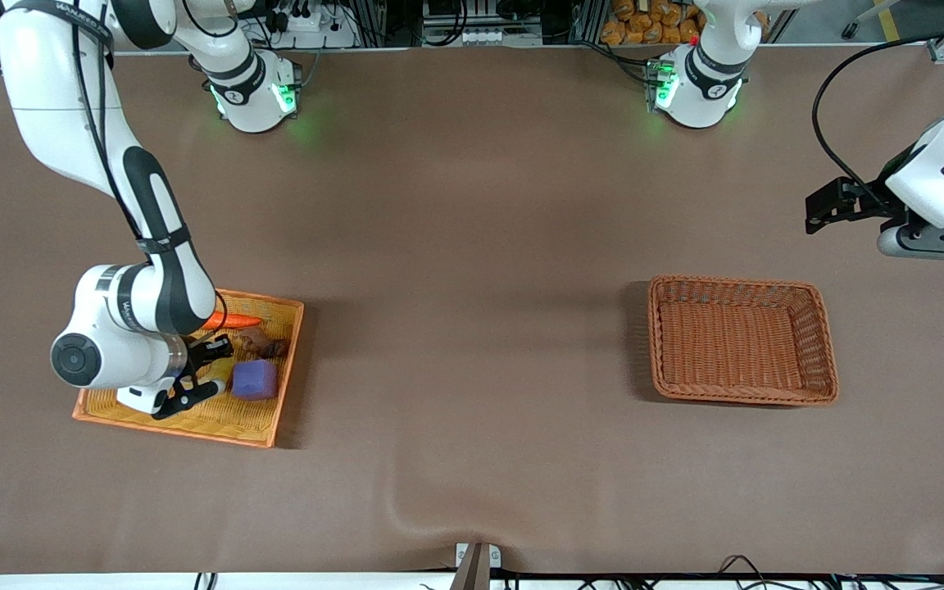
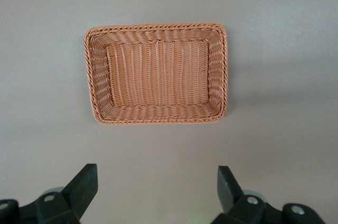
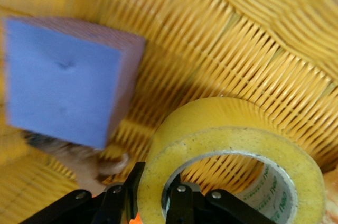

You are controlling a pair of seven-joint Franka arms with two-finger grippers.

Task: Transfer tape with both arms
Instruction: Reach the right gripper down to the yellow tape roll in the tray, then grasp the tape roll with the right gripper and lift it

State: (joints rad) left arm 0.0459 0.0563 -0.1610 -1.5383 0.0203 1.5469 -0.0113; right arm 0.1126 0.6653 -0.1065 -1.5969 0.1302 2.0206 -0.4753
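From the front I count two baskets, my right gripper (image 1: 208,385) down in the orange one (image 1: 263,430) beside one purple cube (image 1: 255,379); my left wrist shows my left gripper (image 2: 157,187) waiting wide over the brown basket (image 2: 157,114); my right wrist shows my fingers (image 3: 179,205) pinching one tape (image 3: 232,150) wall.

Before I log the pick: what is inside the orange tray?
The orange tray holds the tape, pinched by the right gripper, a purple cube, a carrot and a brown toy. The arm hides the rest.

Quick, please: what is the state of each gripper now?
Left gripper: open, empty, above the table.
Right gripper: shut on the tape, in the tray.
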